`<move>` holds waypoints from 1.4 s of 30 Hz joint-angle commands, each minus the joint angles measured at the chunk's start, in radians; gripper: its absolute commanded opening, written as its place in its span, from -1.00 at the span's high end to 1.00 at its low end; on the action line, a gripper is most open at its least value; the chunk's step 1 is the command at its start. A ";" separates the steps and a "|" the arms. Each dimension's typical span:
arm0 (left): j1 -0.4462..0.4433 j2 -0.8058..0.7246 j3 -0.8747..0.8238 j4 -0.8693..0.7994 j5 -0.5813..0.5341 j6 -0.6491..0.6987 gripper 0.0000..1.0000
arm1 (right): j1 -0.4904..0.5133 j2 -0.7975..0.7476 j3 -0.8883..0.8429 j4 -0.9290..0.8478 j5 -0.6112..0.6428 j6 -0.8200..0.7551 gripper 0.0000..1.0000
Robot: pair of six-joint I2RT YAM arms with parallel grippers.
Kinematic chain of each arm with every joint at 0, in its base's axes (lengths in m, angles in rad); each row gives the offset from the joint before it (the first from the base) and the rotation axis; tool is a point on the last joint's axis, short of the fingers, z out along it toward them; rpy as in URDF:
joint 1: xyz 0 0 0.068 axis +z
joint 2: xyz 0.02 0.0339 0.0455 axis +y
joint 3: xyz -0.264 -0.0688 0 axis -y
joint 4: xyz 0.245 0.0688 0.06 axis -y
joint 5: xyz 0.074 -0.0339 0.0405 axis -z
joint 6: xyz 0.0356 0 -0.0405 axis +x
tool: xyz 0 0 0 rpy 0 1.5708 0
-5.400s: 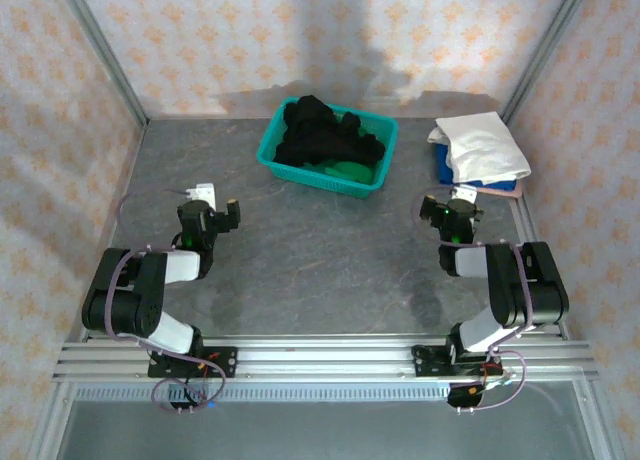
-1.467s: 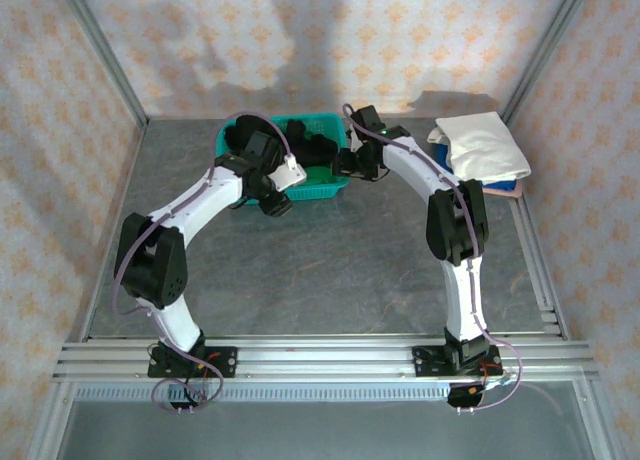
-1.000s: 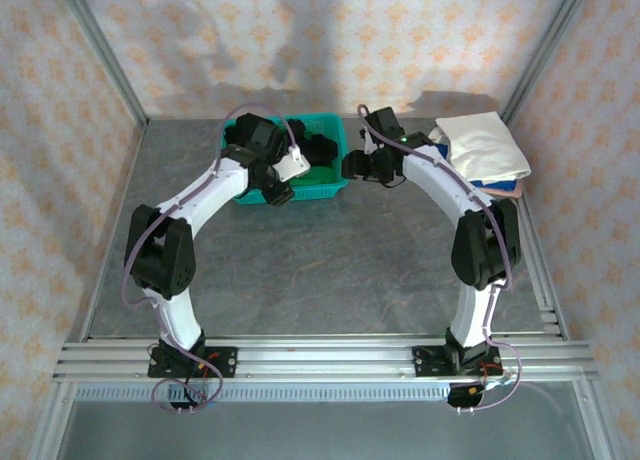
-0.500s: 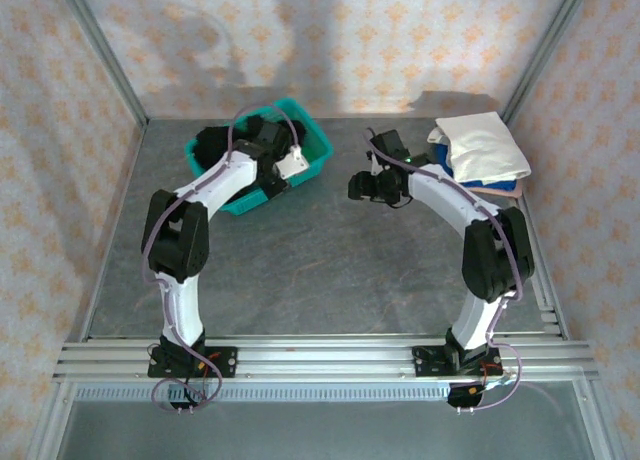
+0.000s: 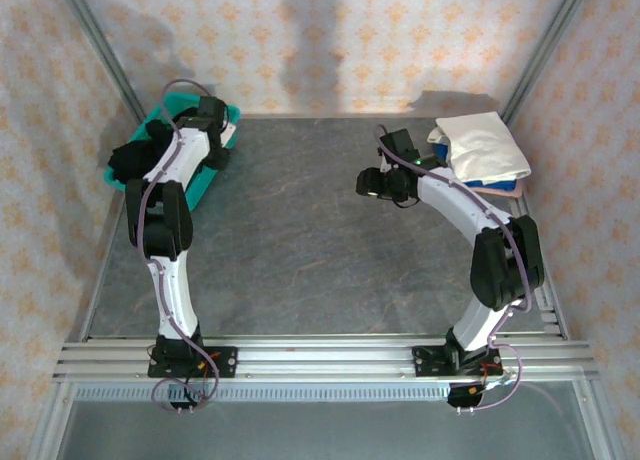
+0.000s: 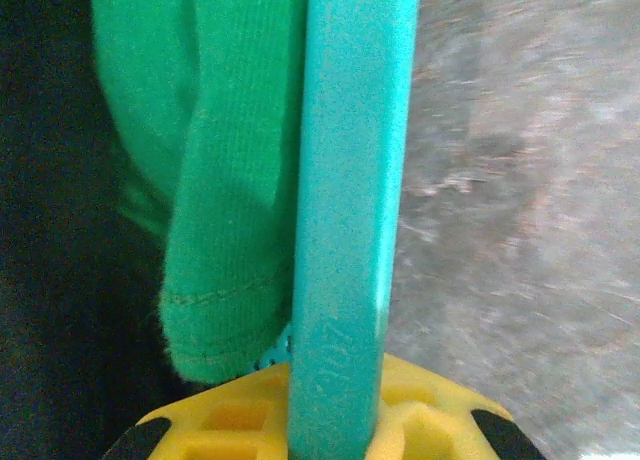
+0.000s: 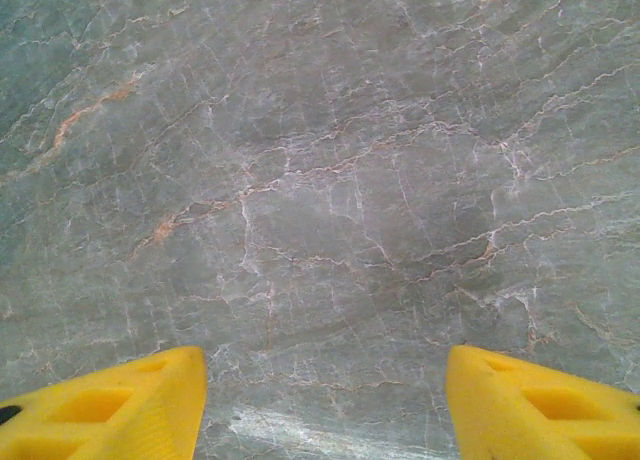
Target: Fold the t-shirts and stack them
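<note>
Left wrist: left end effector (image 6: 322,430) clamped on basket rim (image 6: 350,180); right end effector (image 7: 322,370) apart.

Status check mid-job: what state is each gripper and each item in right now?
left gripper: jaws shut on the basket rim.
right gripper: jaws open, empty, above the table.
basket: in the far left corner, loaded.
black t-shirt: crumpled in the basket.
green t-shirt: unfolded, against the rim inside.
white t-shirt: folded, topping the far right stack.
blue t-shirt: folded beneath it.
</note>
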 commanded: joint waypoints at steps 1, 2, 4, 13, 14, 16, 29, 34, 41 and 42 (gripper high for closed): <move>0.008 0.011 0.033 -0.012 -0.045 -0.068 1.00 | -0.007 -0.035 -0.017 0.009 0.040 0.015 -0.29; 0.008 0.019 0.037 -0.013 -0.059 -0.066 1.00 | -0.007 -0.032 -0.017 0.010 0.041 0.015 -0.29; 0.011 0.038 0.050 -0.021 -0.093 -0.071 1.00 | -0.009 -0.028 -0.015 0.011 0.043 0.019 -0.28; 0.051 0.097 0.174 -0.086 -0.087 -0.194 0.81 | -0.010 -0.017 -0.004 0.024 0.052 0.023 -0.27; 0.051 0.097 0.180 -0.088 -0.080 -0.204 0.76 | -0.009 -0.020 -0.007 0.027 0.052 0.022 -0.26; 0.051 0.092 0.191 -0.098 -0.046 -0.224 0.64 | -0.009 -0.032 -0.014 0.032 0.052 0.015 -0.27; 0.049 -0.183 0.079 -0.056 0.058 -0.301 -1.00 | -0.008 -0.242 -0.150 0.163 0.110 -0.006 -0.93; 0.057 -0.260 -0.052 0.075 0.032 -0.328 -1.00 | -0.009 -0.341 -0.274 0.324 0.121 0.037 -0.99; 0.162 -0.086 0.069 0.011 0.077 -0.495 -0.87 | -0.007 -0.394 -0.365 0.425 0.123 0.039 -0.99; 0.180 -0.058 0.089 0.007 0.103 -0.516 -0.79 | -0.008 -0.399 -0.376 0.428 0.121 0.041 -1.00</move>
